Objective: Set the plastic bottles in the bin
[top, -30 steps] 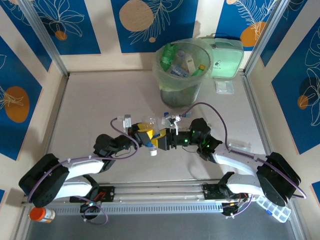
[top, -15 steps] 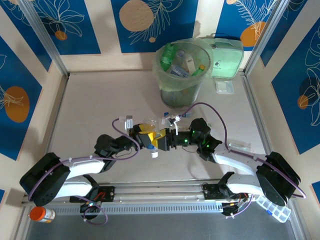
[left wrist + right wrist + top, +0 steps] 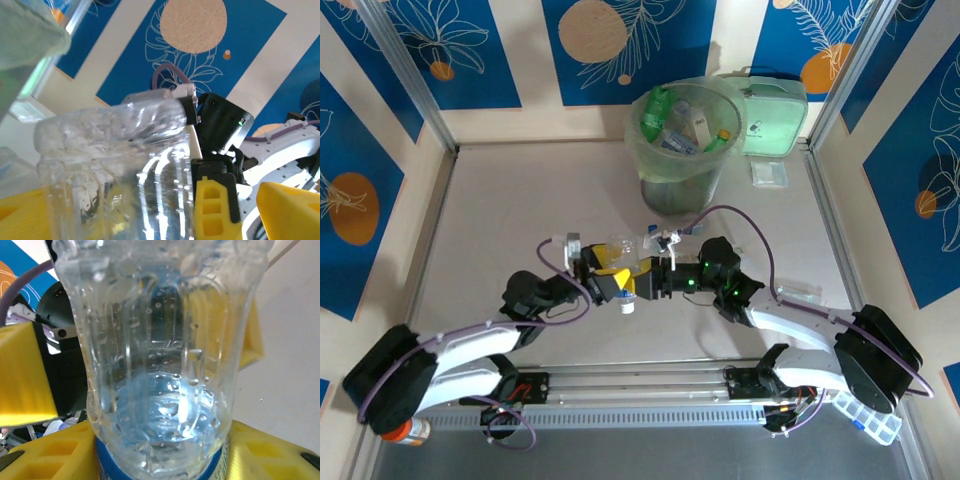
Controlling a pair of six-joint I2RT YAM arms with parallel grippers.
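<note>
A clear plastic bottle (image 3: 619,250) with a blue label and a white cap (image 3: 627,305) hangs above the middle of the table, between my two grippers. My right gripper (image 3: 644,282) is shut on it; its yellow fingers (image 3: 45,455) press the labelled end of the bottle (image 3: 160,370). My left gripper (image 3: 607,280) is open around the same bottle (image 3: 125,165), with its yellow fingers (image 3: 287,210) standing wide of the sides. The bin (image 3: 680,190), lined with a pale green bag, stands at the back and holds several green and clear bottles (image 3: 660,108).
A mint-green case (image 3: 772,118) leans against the back wall right of the bin, with a small clear packet (image 3: 768,172) in front of it. An orange bottle (image 3: 400,430) lies by the left arm's base. A clear plastic box (image 3: 873,420) sits at the near right.
My left gripper's jaws have sprung wide off the bottle and the left arm has drawn back a little. My right gripper has closed on the bottle.
</note>
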